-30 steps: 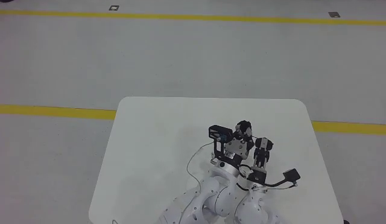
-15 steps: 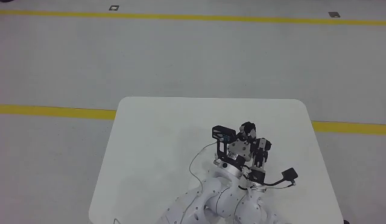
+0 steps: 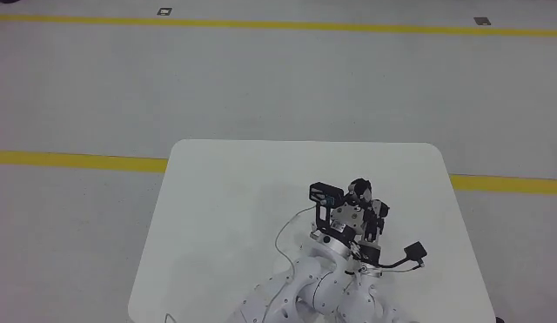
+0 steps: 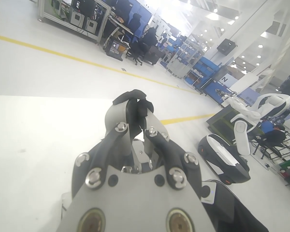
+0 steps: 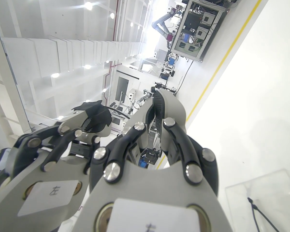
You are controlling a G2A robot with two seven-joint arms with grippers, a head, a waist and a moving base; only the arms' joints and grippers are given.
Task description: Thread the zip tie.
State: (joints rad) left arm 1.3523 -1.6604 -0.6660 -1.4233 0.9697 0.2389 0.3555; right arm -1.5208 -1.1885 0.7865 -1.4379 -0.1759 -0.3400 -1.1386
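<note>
**Both grippers closed over the table's right half, zip tie held in the left gripper's fingertips**

In the top view, the white table (image 3: 226, 201) has rounded corners. Its far edge runs straight across, well beyond the arms. The two grippers sit close together over the right half of the table, on the robot's side. They are nearer the right edge than the left. The widest bare surface lies to their left and out toward the far edge.

The left gripper (image 4: 137, 102) has its dark fingertips pressed together, and the zip tie is held between them. The right gripper (image 5: 156, 96) also has its fingers together, just beside the left one and roughly parallel to it.

The zip tie (image 5: 258, 212) is thin and black. It is held up in the air at the left gripper's fingertips. The strap runs nearly straight from there toward the right gripper. The left gripper holds the zip tie.
</note>
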